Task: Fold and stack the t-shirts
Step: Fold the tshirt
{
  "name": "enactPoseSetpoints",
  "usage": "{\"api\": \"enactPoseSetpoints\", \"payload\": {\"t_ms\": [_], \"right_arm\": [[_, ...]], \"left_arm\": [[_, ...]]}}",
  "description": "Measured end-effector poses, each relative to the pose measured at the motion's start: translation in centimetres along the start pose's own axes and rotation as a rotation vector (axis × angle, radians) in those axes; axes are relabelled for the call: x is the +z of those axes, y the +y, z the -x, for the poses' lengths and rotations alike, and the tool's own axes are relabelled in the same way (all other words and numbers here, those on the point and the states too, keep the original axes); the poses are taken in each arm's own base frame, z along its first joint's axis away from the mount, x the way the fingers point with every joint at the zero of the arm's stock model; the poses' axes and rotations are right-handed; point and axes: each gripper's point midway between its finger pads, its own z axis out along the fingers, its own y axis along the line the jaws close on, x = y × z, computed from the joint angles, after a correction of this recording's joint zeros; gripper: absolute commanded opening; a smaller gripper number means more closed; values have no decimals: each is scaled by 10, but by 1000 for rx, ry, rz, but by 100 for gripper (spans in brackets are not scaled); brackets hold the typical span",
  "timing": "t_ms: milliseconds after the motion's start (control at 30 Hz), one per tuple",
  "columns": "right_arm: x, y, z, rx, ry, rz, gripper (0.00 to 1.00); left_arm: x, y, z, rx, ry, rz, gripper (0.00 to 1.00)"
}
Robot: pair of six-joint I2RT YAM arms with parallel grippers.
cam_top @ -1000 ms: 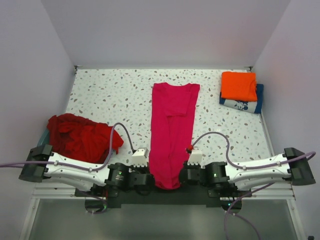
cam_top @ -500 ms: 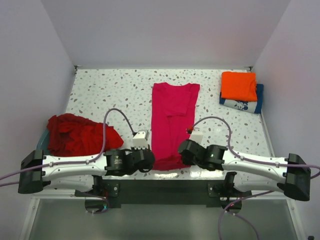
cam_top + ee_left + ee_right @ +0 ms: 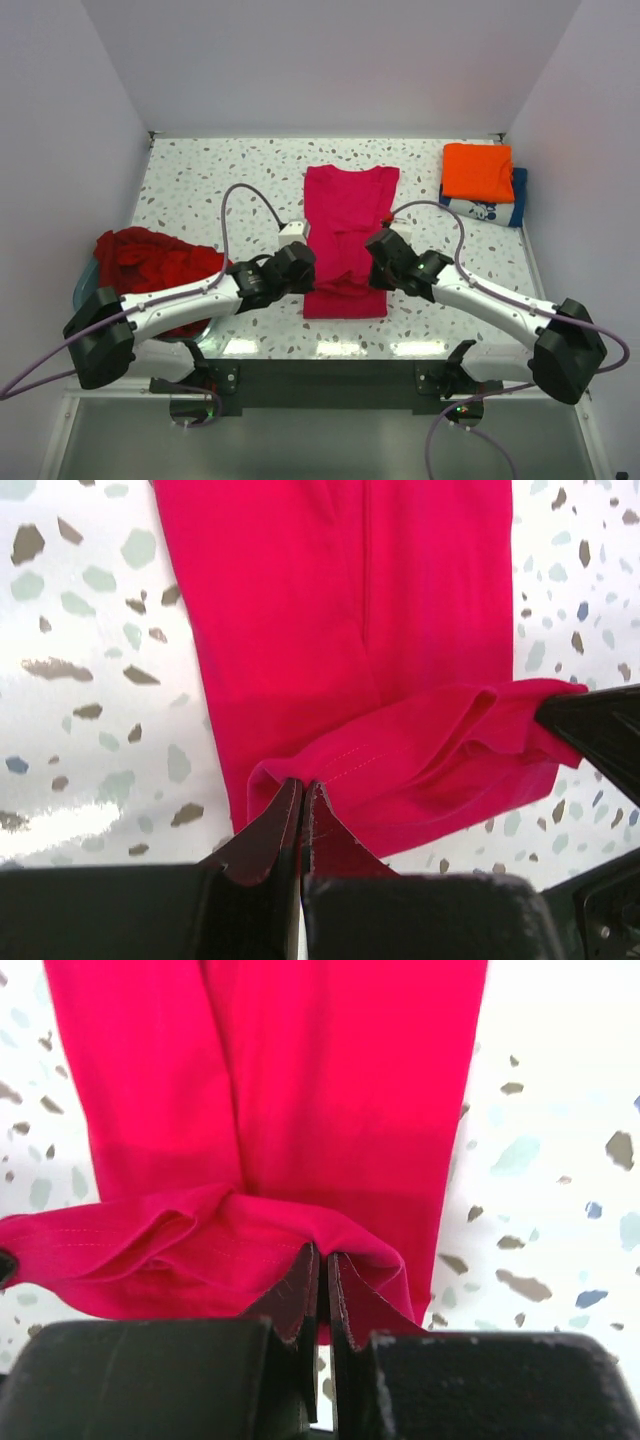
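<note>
Currently the speckled counter (image 3: 200, 180) is carrying everything. I am watching the pink shirt (image 3: 350, 205) lying lengthwise in the middle, its near hem bunching up over its lower part. A heap of dark red shirts (image 3: 150, 270) is sitting at the left edge. At the far right, the folded orange shirt (image 3: 478, 170) is resting on the navy shirt (image 3: 492, 211). My left hand (image 3: 302, 788) is pinching the hem's left corner, closed tight on cloth. My right hand (image 3: 322, 1255) is gripping the right corner likewise.
</note>
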Motion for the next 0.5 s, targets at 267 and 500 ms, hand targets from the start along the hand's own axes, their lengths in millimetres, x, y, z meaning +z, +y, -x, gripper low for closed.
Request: {"api": "enactPoseSetpoints", "payload": {"t_ms": [267, 500], "right_arm": [[28, -7, 32, 13, 25, -37, 0], [52, -10, 53, 11, 48, -63, 0]], "left_arm": [[37, 10, 38, -13, -9, 17, 0], [69, 16, 51, -6, 24, 28, 0]]}}
